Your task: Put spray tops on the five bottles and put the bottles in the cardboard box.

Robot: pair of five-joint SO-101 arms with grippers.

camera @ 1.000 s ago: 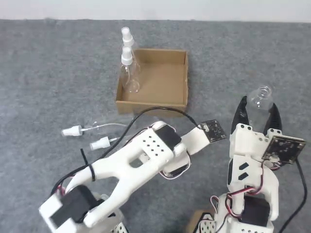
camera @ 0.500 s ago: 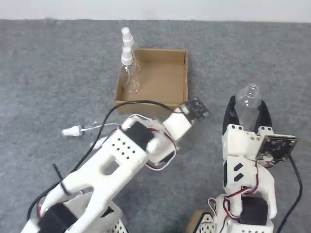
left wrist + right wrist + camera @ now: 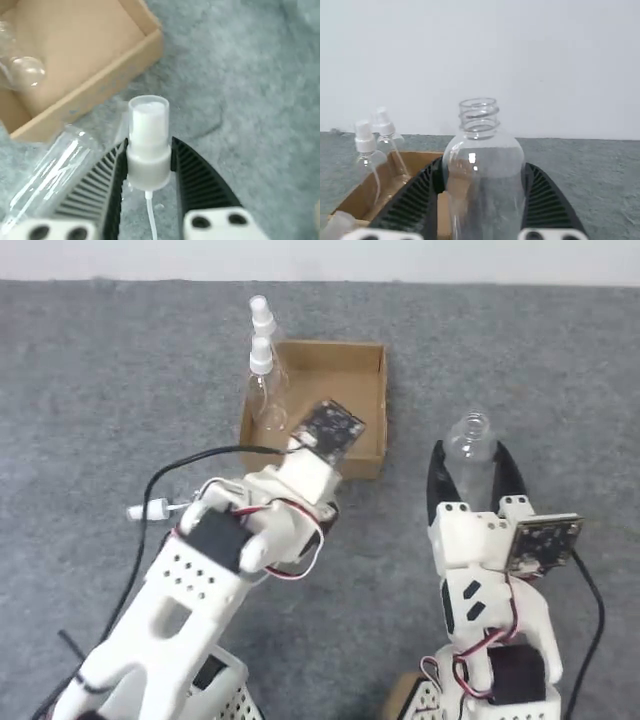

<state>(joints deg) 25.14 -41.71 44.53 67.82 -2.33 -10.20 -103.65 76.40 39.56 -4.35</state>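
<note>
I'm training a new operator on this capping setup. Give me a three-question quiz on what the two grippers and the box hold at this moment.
1. True or false: the bottle in the right gripper is already capped.
2. What is the left gripper shut on? A) a spray top B) an open bottle C) nothing
3. Fill in the blank: ____ capped bottles stand in the cardboard box.

Key: 1 false; 2 A; 3 two.

Bright, even lighting, soft faint shadows
</note>
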